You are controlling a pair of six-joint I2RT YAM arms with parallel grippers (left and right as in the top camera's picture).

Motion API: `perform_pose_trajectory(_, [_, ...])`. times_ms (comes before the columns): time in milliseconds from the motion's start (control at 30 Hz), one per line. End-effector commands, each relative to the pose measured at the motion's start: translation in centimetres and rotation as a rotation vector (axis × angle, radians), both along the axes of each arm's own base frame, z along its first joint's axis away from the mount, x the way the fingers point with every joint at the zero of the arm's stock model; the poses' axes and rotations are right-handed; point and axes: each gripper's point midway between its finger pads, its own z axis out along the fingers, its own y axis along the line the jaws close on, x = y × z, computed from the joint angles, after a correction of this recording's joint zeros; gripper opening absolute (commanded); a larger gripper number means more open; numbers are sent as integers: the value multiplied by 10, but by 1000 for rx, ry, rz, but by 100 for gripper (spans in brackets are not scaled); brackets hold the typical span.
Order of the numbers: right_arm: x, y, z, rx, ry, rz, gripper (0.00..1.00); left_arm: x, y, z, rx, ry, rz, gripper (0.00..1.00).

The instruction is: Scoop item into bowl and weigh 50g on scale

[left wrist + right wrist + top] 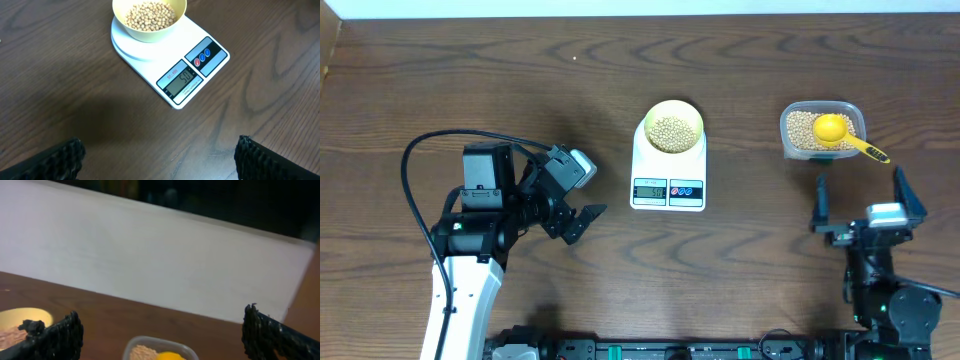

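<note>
The pale yellow bowl (pixel 674 128) sits on the round platform at the far end of the white digital kitchen scale (pixel 668 185), near the middle of the dark wooden bench (pixel 470 80). It holds a heap of small tan dried beans (pixel 150 14). The scale's display (pixel 181 81) is at the near edge with three round buttons beside it, and it appears to read 50. To the right, well apart from the scale, a clear plastic tub (pixel 820 104) holds more of the beans. A bright yellow scoop (pixel 832 128) lies in it, its handle reaching over the tub's near right rim. The left hand (pixel 586 195) is just left of the scale, its fingers spread wide and holding nothing. The right hand (pixel 863 198) is on the near side of the tub, its fingers likewise spread and empty.
</note>
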Motion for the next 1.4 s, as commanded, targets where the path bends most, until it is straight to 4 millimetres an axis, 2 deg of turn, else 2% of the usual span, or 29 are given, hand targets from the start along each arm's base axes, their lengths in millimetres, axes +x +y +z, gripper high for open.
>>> perform_pose_trajectory(0, [-4,14,-5,-26,-21,62,99,0,2,-3,6,8,2,98])
perform_pose_trajectory(133, [-1,13,-19,-24,-10,57,99,0,2,-3,6,8,2,98])
perform_pose_trajectory(333, [2,1,-37,-11,-14,-11,99,0,2,-3,6,8,2,97])
perform_pose_trajectory(567, [-6,-1,-44,-10,-40,-23,99,0,2,-3,6,8,2,98])
perform_pose_trajectory(700, [-4,-7,-51,-10,-11,-59,99,0,2,-3,6,8,2,98])
perform_pose_trajectory(1000, [-1,-19,-82,-5,116,-131,99,0,2,-3,6,8,2,98])
perform_pose_trajectory(1033, [-1,-23,-83,13,121,-152,99,0,2,-3,6,8,2,98])
perform_pose_trajectory(1167, [-4,-49,-90,260,132,-281,99,0,2,-3,6,8,2,98])
perform_pose_trajectory(1367, [-5,-50,-109,205,214,-299,99,0,2,-3,6,8,2,98])
